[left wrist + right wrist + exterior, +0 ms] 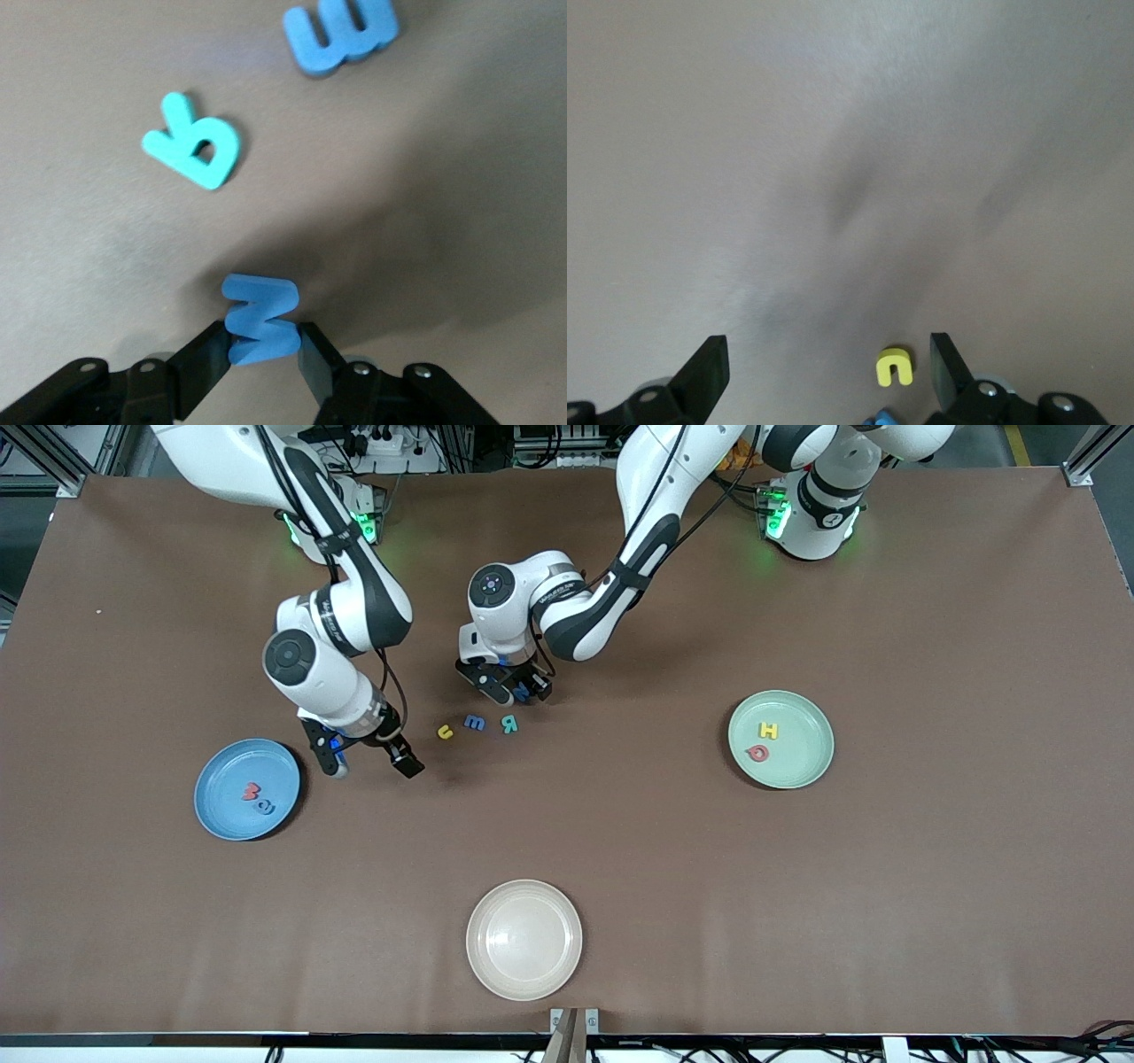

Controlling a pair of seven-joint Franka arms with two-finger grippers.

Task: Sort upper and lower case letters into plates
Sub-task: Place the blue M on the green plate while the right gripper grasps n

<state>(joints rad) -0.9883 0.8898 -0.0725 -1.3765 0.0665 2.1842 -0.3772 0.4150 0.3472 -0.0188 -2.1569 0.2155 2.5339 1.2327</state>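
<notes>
My left gripper (261, 350) is shut on a blue zigzag letter (260, 319), low at the table (514, 689) beside a row of loose letters. That row holds a teal R (509, 724) (195, 146), a blue m (475, 723) (341, 35) and a yellow u (445, 732) (895, 367). My right gripper (368, 755) (828, 372) stands open and holds nothing, between the blue plate (213, 779) and the yellow u. The blue plate carries a red letter (251, 790) and a blue letter (264, 807). The pale green plate (811, 766) carries a yellow H (768, 731) and a red-pink Q (757, 753).
A cream-white plate (524, 939) sits near the table's edge closest to the front camera. Brown cloth (620, 850) covers the whole table. Both arms' elbows hang over the back part of the table near the bases.
</notes>
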